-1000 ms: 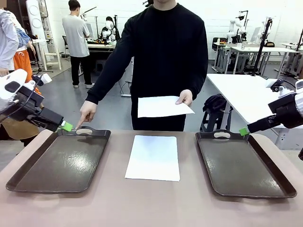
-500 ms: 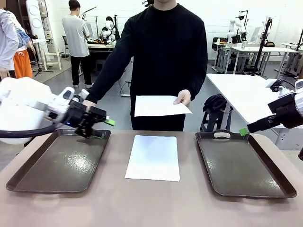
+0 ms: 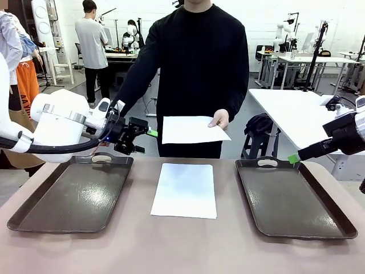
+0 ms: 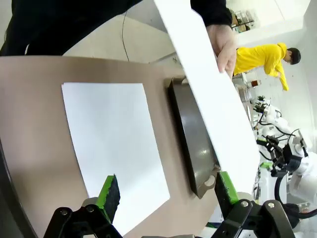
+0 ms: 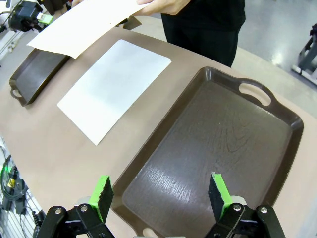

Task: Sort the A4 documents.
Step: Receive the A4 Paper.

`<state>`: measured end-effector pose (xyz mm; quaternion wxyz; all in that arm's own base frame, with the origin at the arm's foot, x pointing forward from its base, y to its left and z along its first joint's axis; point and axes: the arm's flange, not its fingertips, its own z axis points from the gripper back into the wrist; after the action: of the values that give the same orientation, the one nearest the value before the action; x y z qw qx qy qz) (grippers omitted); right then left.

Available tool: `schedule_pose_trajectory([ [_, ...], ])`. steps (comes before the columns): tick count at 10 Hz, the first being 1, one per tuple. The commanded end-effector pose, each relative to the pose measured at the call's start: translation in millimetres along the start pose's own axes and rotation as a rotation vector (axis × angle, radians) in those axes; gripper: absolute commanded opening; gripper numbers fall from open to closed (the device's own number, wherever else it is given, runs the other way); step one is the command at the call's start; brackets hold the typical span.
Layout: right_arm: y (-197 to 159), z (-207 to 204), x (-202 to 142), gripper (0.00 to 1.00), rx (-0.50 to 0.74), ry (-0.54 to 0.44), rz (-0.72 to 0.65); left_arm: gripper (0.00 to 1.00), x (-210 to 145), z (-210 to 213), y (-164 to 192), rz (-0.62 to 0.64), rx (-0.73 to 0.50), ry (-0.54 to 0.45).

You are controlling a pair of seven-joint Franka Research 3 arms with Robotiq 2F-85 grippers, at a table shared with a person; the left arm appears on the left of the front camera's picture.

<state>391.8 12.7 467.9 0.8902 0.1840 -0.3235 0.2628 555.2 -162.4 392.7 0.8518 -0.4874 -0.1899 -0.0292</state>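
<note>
Held sheet (image 3: 194,129): white A4, in a person's hand (image 3: 221,119), in the air past the counter's far edge.
Flat sheet (image 3: 184,190): lying on the counter (image 3: 171,245), between left tray (image 3: 71,197) and right tray (image 3: 291,200).
Left pincer (image 3: 146,141): released, empty, just beside Held sheet's edge.
Right pincer (image 3: 294,158): released, empty, above right tray.

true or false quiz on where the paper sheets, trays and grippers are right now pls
1. A plain white paper sheet lies flat on the brown table, between the dark brown handled left tray and the matching right tray. True.
2. Each tray already holds a sheet. False: no sheet lies in either tray.
3. The person's hand holds a second white sheet in the air beyond the table's far edge. True.
4. The left gripper is shut on that held sheet. False: its jaws stand open near the sheet's left edge, gripping nothing.
5. The right gripper is open, pointing toward the right tray. True.
</note>
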Motion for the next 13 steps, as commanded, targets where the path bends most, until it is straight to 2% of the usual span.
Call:
schedule_pose_trajectory([
  [1,-3.0,-3.8,-1.1,1.0,0.015,-0.009,-0.003,1.0,6.7,-6.9,8.8,0.063,-0.033,-0.074],
  [4,-3.0,-3.8,-1.1,1.0,0.015,-0.009,-0.003,1.0,17.8,-18.8,10.9,0.128,-0.099,-0.114],
  [8,-3.0,-3.8,-1.1,1.0,0.015,-0.009,-0.003,1.0,35.1,-43.5,2.7,0.146,-0.192,-0.1],
  [13,-3.0,-3.8,-1.1,1.0,0.015,-0.009,-0.003,1.0,34.3,-66.6,-0.2,0.256,-0.376,-0.051],
])
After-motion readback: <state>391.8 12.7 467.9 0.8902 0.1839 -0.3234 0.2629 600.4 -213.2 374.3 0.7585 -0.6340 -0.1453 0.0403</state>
